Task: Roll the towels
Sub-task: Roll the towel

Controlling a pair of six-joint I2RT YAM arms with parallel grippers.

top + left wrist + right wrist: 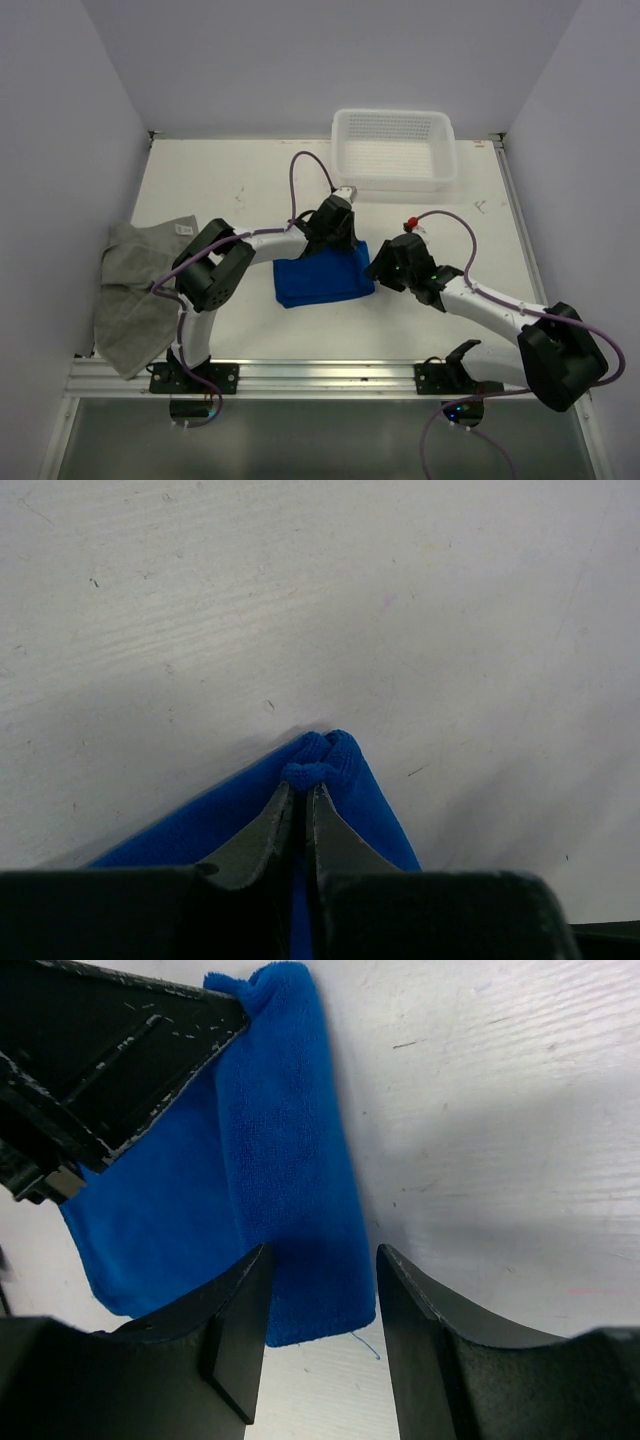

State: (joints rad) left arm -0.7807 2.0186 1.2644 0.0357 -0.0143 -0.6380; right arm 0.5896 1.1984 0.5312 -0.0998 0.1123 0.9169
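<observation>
1. The blue towel (322, 278) lay folded into a thick pad near the middle of the counter (230, 175), between the two arms.
2. The left arm's fingers (283, 818) were pressed together on a far corner of the blue towel. A small bunch of cloth was pinched at their tips, and the cloth drew to a point there.
3. The right arm's fingers (240, 1310) stood spread at the towel's right side, one on either side of a folded strip of blue cloth. They were not closed on it. Whether the tips touched the cloth could not be determined.
4. In the right wrist view, the left arm's black finger reached the towel's far corner at the top of the frame.
5. The grey towel (135, 295) lay rumpled and unrolled at the counter's left edge, well apart from both sets of fingers. A small white tag (184, 229) showed at its far corner.
6. A white perforated basket (395, 181) stood at the counter's far edge, right of centre, apart from both towels.
</observation>
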